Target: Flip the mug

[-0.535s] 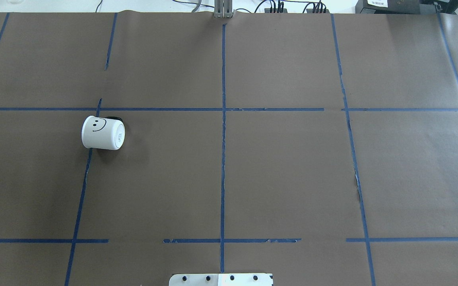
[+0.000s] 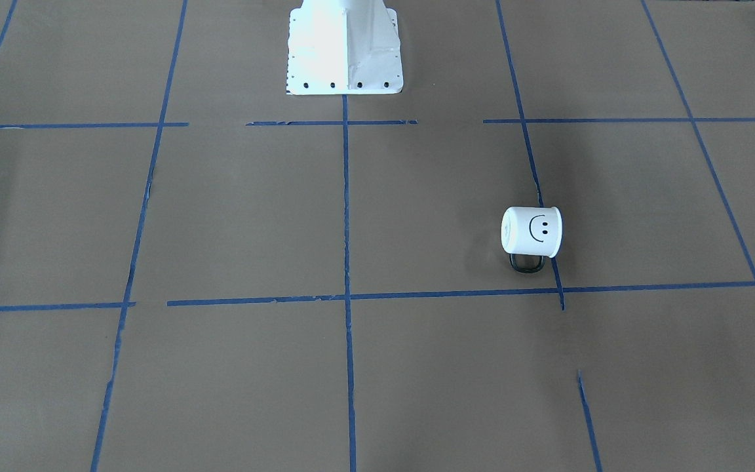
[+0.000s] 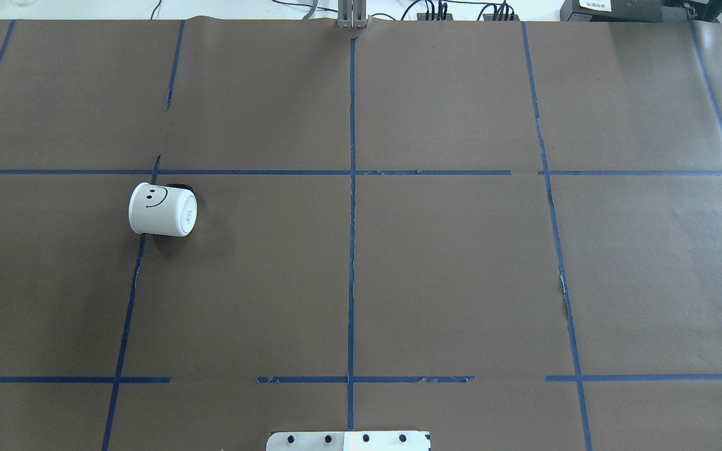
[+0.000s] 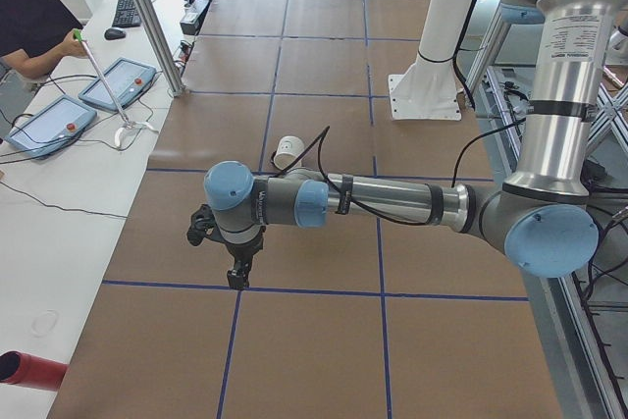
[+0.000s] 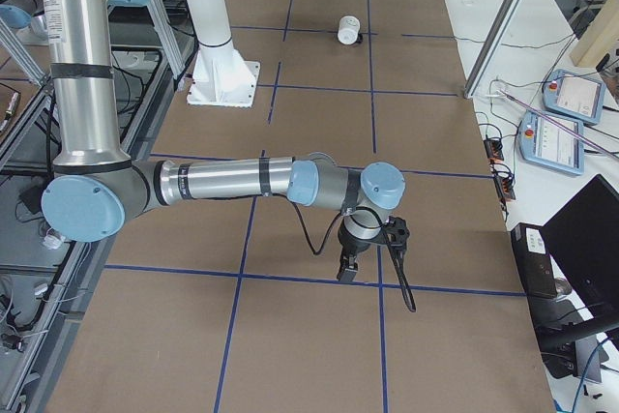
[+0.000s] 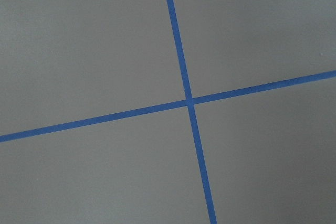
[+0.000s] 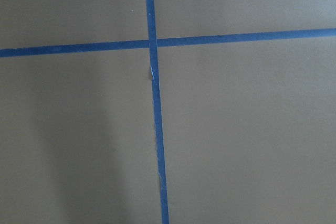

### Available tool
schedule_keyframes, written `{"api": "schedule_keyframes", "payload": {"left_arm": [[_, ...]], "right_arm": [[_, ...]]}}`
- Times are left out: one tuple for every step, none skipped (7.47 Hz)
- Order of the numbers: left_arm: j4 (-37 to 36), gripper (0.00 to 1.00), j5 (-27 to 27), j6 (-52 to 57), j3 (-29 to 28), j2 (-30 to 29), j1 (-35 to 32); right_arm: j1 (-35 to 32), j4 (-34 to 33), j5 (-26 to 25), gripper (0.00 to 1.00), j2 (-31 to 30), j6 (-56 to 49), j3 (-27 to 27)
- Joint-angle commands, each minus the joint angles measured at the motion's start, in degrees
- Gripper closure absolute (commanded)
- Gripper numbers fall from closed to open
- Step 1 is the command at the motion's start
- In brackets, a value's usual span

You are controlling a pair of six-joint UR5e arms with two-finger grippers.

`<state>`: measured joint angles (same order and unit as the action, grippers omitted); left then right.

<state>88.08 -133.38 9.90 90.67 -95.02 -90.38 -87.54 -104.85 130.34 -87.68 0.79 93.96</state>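
The white mug (image 3: pixel 162 210) lies on its side on the brown paper, on the robot's left half of the table. Its smiley face points up, and its black handle (image 3: pixel 180 186) is on the side away from the robot. It also shows in the front view (image 2: pixel 531 231), the exterior left view (image 4: pixel 287 152) and the exterior right view (image 5: pixel 348 29). My left gripper (image 4: pixel 238 277) hangs over a tape crossing, well short of the mug. My right gripper (image 5: pixel 346 273) hangs over the opposite end of the table. Both show only in side views, so I cannot tell whether they are open or shut. Both wrist views show only paper and tape.
Blue tape lines (image 3: pixel 352 188) divide the brown paper into a grid. The white robot base (image 2: pixel 345 46) stands at the robot's side of the table. Teach pendants (image 4: pixel 118 83) and a person's arm lie beyond the operators' edge.
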Motion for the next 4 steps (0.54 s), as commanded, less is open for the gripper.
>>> {"api": "schedule_keyframes", "payload": {"left_arm": [[5.92,0.00,0.04,-0.32,-0.31,-0.34,0.38],[11.18,0.00,0.22,-0.76,0.03,-0.52,2.73],[15.24,0.00,0.05,-6.85,0.30,-0.52,4.24],[23.63,0.00,0.05,-15.18,0.30,-0.61,9.04]], "right_arm": [[0.00,0.00,0.00,0.00,-0.04,0.00,0.00],[0.00,0.00,0.00,0.00,-0.04,0.00,0.00],[0.00,0.00,0.00,0.00,0.05,0.00,0.00],[0.00,0.00,0.00,0.00,0.05,0.00,0.00]]}}
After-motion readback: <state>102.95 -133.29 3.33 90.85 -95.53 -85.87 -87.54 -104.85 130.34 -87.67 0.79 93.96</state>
